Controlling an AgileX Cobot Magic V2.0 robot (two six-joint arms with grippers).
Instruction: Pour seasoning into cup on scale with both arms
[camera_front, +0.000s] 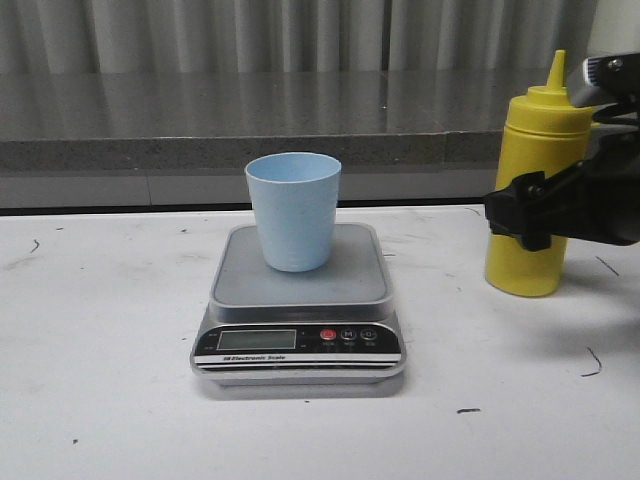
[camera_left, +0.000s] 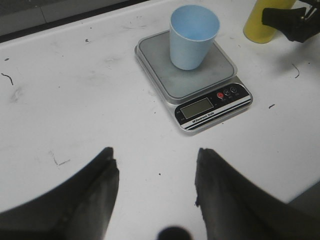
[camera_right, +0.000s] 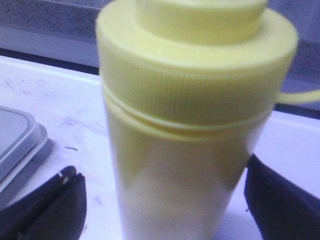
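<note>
My right gripper (camera_front: 522, 215) brackets the upright bottle (camera_front: 532, 180), fingers spread; left gripper (camera_left: 155, 185) released; cup (camera_front: 293, 210) on scale (camera_front: 298, 300).

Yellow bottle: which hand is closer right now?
Right. The right hand straddles the yellow bottle, fingers open; the left hand hovers far off, beyond the scale.

Even bright overhead light, soft shadows; seasoning bottle (camera_right: 190, 125) blurred close-up, sheen on side.
</note>
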